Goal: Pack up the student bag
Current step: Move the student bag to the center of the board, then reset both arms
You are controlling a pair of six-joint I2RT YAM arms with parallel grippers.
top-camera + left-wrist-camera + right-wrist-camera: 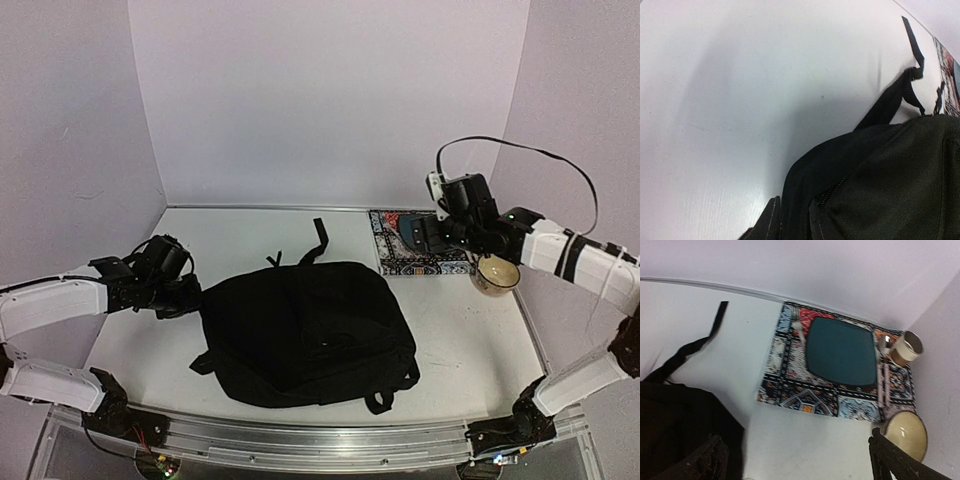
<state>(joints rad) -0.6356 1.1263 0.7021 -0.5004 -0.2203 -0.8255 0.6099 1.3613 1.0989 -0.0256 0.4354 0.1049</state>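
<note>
The student bag (pixel 300 330), a large soft black backpack, lies flat in the middle of the table, its top loop strap (pixel 320 238) stretched toward the back. My left gripper (pixel 192 295) is at the bag's left edge. In the left wrist view its fingers (pixel 771 220) stand narrowly apart with a fold of the bag's fabric (pixel 880 185) pinched between them, beside a zipper. My right gripper (pixel 408 240) hovers over the back right of the table, open wide and holding nothing; in the right wrist view its fingers (pixel 710 460) frame bare table beside the bag's corner (pixel 675 430).
A patterned mat (pixel 790 385) lies at the back right with a teal plate (pixel 840 352) and a spoon (pixel 799 332) on it. A cup (pixel 907 347) stands at its far corner, and a beige bowl (pixel 497 275) sits by its right edge. Walls enclose the table.
</note>
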